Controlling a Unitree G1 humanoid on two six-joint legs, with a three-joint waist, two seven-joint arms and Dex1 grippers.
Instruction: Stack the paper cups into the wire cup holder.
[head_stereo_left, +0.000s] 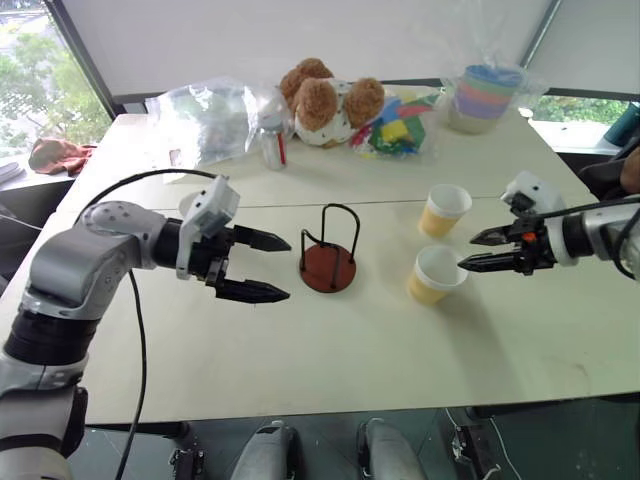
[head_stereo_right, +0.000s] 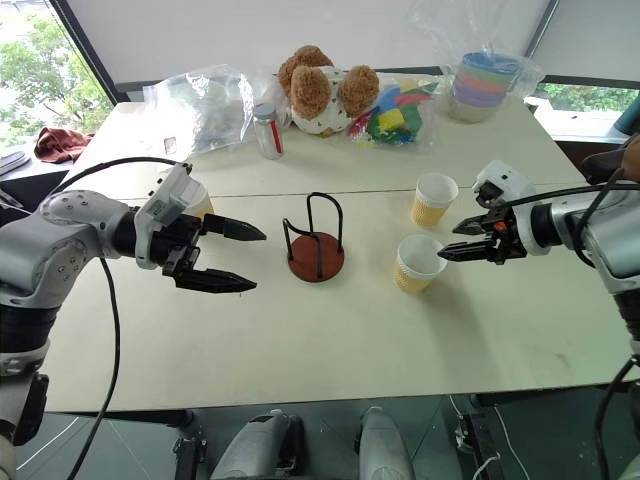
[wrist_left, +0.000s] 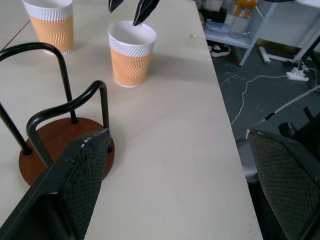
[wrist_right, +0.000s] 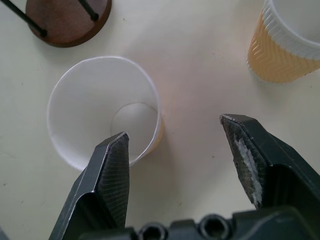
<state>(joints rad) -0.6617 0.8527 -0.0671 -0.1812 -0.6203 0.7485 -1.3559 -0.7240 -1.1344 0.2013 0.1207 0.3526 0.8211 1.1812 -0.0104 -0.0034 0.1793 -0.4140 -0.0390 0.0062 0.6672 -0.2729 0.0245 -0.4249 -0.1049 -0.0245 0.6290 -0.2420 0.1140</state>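
Right wrist view: right claw (wrist_right: 175, 145) is held with fingers apart, empty, one finger over the rim of the near paper cup (wrist_right: 105, 112); the far paper cup (wrist_right: 287, 47) stands apart beyond the other finger. Wire cup holder (head_stereo_left: 328, 262) is placed on the bench (head_stereo_left: 330, 350), between both claws. Left claw (head_stereo_left: 268, 266) is spread wide, empty, just beside the holder.

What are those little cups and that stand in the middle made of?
The cups look like paper: matte, with wavy embossed orange sides and plain white rims. The stand seems to be thin black-coated metal wire on a smooth reddish-brown disc, perhaps wood or painted metal.
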